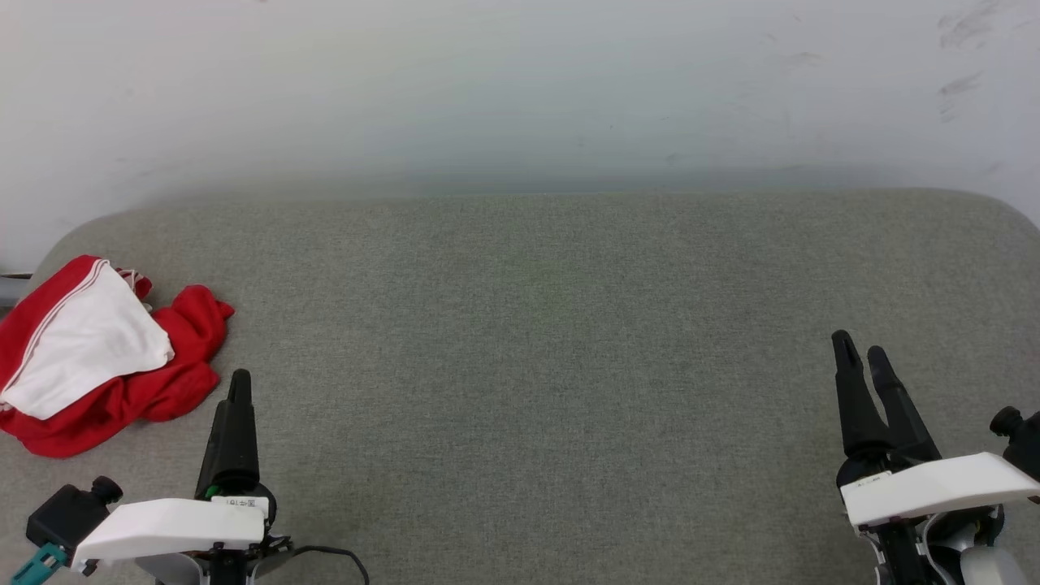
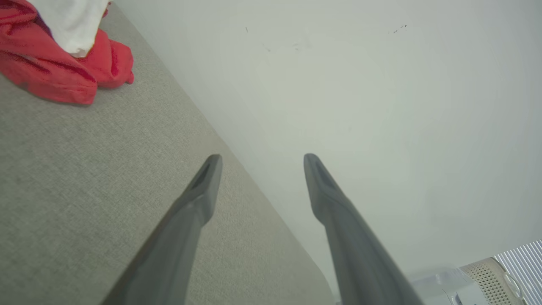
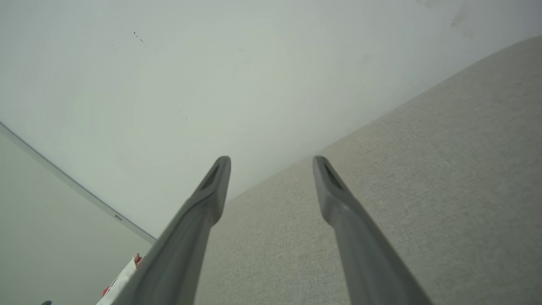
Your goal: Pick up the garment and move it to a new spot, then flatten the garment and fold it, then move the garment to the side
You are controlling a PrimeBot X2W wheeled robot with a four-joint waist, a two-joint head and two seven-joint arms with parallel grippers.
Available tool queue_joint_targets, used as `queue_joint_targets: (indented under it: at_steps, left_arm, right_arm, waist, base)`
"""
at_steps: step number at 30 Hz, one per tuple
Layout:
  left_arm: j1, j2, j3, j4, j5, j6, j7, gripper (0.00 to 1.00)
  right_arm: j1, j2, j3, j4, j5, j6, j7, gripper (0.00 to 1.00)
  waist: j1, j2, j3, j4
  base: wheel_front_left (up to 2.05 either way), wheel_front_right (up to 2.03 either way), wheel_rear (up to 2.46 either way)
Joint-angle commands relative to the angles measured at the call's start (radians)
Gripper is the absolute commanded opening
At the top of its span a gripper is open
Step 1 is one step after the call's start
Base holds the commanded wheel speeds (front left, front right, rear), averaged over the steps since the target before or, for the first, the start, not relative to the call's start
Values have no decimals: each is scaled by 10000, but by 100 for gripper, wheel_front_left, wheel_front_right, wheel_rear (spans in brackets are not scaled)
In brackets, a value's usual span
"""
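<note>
You will find the garment point(image 1: 106, 357) lying crumpled at the left edge of the grey worktop point(image 1: 528, 366), with neither claw touching it. Your left claw point(image 2: 262, 157) stands spread and empty near it. Your right claw point(image 1: 859, 345), likewise spread and empty, is well apart at the right side.

Left pincer point(image 1: 240, 382) spread, right pincer point(image 1: 859, 346) spread
</note>
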State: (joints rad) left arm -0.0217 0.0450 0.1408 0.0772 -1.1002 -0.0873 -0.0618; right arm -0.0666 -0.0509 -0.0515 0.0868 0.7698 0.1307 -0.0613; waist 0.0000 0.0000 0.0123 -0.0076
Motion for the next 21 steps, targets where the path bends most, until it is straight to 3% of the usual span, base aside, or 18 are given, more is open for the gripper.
queue_joint_targets:
  at_steps: [1,14,15,21]
  left_arm:
    - [-27,46,-66,-376,483,-56,-110,100]
    - [121,50,-1042,-1383,3579,371,-494,100]
    - [121,51,-1268,-1523,4223,513,-548,100]
    - [184,81,-1842,-1752,5558,938,-693,100]
  right_arm:
    - [-258,-2,90,-294,-583,0,-116,100]
    - [-178,0,326,-654,-3019,0,-497,100]
    - [-180,0,359,-678,-3358,0,-557,100]
    - [-161,1,428,-649,-4184,0,-695,100]
  waist:
    - [0,0,12,-5]
    - [0,0,100,-52]
    - [0,0,108,-59]
    - [0,0,115,-80]
  base:
    - [0,0,0]
    - [0,0,0]
    - [0,0,0]
    - [0,0,0]
